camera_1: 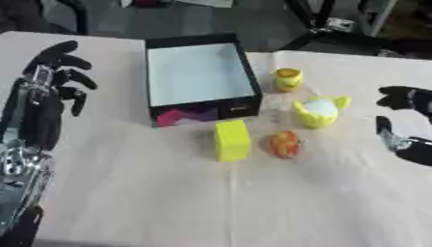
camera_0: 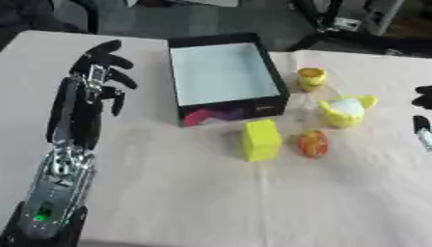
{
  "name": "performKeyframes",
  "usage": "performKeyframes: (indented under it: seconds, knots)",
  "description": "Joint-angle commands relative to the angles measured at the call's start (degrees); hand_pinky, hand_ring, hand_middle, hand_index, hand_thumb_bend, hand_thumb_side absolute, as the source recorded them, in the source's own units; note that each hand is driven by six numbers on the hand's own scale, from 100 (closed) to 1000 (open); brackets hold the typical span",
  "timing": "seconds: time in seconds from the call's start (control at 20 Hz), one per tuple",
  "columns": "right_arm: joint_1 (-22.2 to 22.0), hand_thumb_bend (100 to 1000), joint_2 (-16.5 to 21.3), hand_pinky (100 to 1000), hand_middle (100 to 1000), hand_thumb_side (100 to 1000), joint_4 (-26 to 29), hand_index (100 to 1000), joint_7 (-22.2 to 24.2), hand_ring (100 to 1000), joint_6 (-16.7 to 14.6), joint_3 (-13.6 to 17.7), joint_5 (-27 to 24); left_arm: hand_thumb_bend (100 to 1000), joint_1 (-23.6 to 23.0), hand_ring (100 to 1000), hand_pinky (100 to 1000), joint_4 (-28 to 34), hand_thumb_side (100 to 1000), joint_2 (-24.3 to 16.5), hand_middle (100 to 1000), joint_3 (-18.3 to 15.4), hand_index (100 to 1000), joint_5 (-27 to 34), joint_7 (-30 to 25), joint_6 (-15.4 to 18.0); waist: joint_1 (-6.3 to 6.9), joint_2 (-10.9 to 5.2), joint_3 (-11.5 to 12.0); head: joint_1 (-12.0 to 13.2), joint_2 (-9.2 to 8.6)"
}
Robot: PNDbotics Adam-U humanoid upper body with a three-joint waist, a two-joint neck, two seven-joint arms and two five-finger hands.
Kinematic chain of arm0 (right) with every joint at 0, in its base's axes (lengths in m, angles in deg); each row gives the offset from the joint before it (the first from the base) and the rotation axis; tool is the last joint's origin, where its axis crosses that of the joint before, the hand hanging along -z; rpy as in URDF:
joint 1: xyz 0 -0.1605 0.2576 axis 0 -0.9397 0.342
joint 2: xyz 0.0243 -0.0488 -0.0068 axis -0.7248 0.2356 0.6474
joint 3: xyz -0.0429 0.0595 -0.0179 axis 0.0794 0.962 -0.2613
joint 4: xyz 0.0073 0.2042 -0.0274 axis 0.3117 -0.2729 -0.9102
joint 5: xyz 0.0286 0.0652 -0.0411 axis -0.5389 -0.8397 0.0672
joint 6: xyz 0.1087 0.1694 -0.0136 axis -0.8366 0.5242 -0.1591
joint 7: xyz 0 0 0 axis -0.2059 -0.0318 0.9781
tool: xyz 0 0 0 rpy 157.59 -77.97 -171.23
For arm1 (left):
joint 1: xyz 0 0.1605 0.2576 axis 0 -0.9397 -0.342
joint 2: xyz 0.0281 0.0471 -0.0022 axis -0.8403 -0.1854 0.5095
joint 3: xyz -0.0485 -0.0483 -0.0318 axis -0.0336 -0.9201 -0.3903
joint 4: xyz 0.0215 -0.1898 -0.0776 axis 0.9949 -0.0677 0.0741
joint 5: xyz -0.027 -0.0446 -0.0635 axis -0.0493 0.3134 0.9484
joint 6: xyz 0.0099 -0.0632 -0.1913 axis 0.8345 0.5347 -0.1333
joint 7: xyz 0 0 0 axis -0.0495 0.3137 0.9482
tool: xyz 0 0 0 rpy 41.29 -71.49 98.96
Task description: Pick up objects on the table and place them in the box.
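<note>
overhead, the worktop [camera_0: 211, 193] is covered by a pale cloth, with a black box [camera_0: 226, 77] set toward its far middle; the box has a pale blue-white floor and a pink and purple panel on its near wall, and nothing lies inside it. just in front of the box, slightly to its right, a yellow block [camera_0: 262, 140] stands upright, and beside that block on its right lies a small orange and yellow rounded object [camera_0: 312, 143]. farther right and a little beyond sits a yellow cup-like item with a white top [camera_0: 346, 111], and near the box's right wall stands a small yellow and orange cup shape [camera_0: 310, 77]. left robot hand [camera_0: 103, 72] is raised at the left of the box, fingers spread and lightly bent, holding nothing. right robot hand [camera_1: 405, 125] enters at the right edge, apart from the objects, thumb and fingers parted, holding nothing
</note>
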Motion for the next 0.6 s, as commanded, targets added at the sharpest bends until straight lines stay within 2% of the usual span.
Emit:
performKeyframes:
  seconds: [0.05,0.35,0.4,0.6]
  knots:
    - [3.8,100,3.6,781,700,226,-7.2,864,0.7,777,-1.2,-0.4,1.9,100,1.2,463,100,1.4,822,-0.5,555,0.2,812,0.3,-0.4,0.0,0.35,0.62,0.4,-1.2,-0.11]
    - [9.7,100,3.8,791,750,254,-16.4,881,-0.9,801,-4.2,-1.4,7.7,100,1.8,464,100,1.5,825,-0.4,556,0.5,812,0.8,-0.6,-0.2,0.72,1.76,1.2,-2.9,-0.11]
    - [10.2,100,3.7,804,796,276,-17.2,902,-1.2,828,-4.5,-1.5,8.4,100,1.8,465,100,1.5,826,-0.4,556,0.5,813,0.9,-0.7,-0.2,0.81,1.87,1.3,-3.1,-0.11]
    - [15.4,100,3.2,816,824,315,-24.4,920,-3.0,852,-4.8,-2.2,13.9,100,2.3,466,100,1.5,826,-0.3,556,0.9,813,1.2,-1.0,-0.4,1.57,2.44,2.0,-4.4,-0.11]
